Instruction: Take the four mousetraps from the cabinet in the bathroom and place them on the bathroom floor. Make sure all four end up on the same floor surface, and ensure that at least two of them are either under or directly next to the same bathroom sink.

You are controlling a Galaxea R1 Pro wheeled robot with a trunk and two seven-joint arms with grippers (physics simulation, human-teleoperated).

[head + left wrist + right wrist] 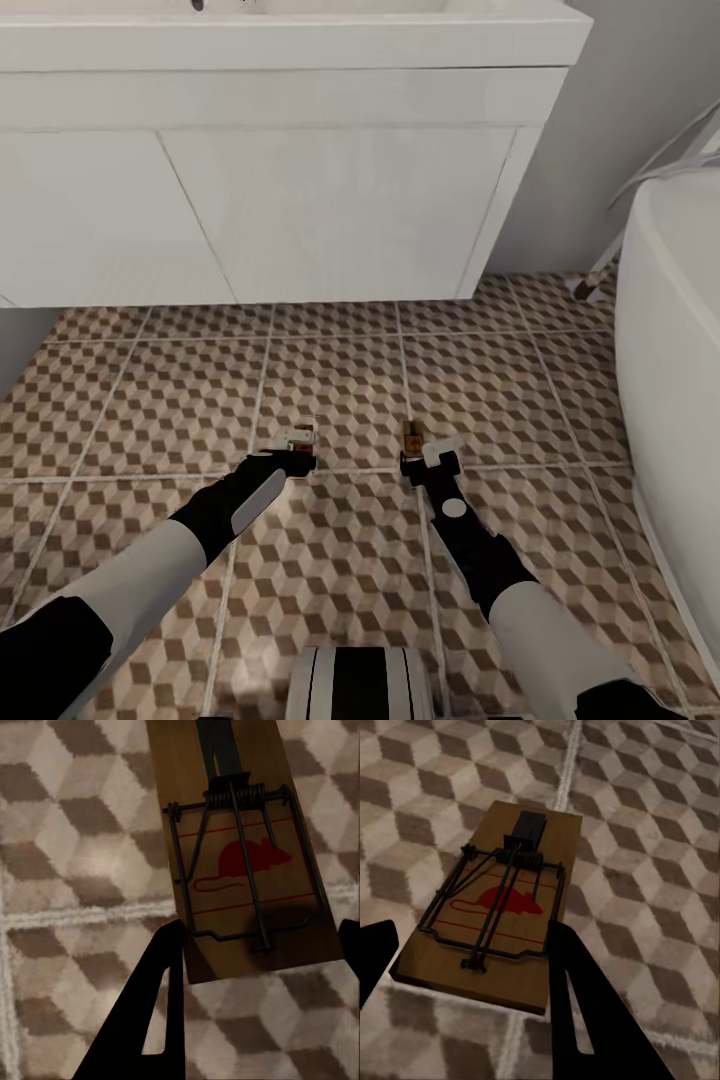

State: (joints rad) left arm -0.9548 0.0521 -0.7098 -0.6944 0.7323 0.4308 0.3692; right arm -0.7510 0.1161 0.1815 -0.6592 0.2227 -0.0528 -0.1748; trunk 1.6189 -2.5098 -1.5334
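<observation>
On the left, the left gripper (297, 443) has its black fingers (154, 1020) spread either side of a small flat brown wooden mousetrap with a dark wire spring (240, 870), low over the cube-patterned brown and beige tiled floor (150, 400). To the right, the right gripper (425, 452) straddles a second such mousetrap (499, 915) likewise; whether either one clamps, I cannot tell. Both slabs look light, stiff and thin, best pinched across the long edges, clear of the spring. The white vanity cabinet (300, 200) stands beyond, the white tub (670, 350) crowds the right; open tile lies between.

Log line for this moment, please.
left end effector: astride mousetrap, clamping unclear | right end effector: astride second mousetrap, clamping unclear | both above bathroom floor, before sink cabinet
</observation>
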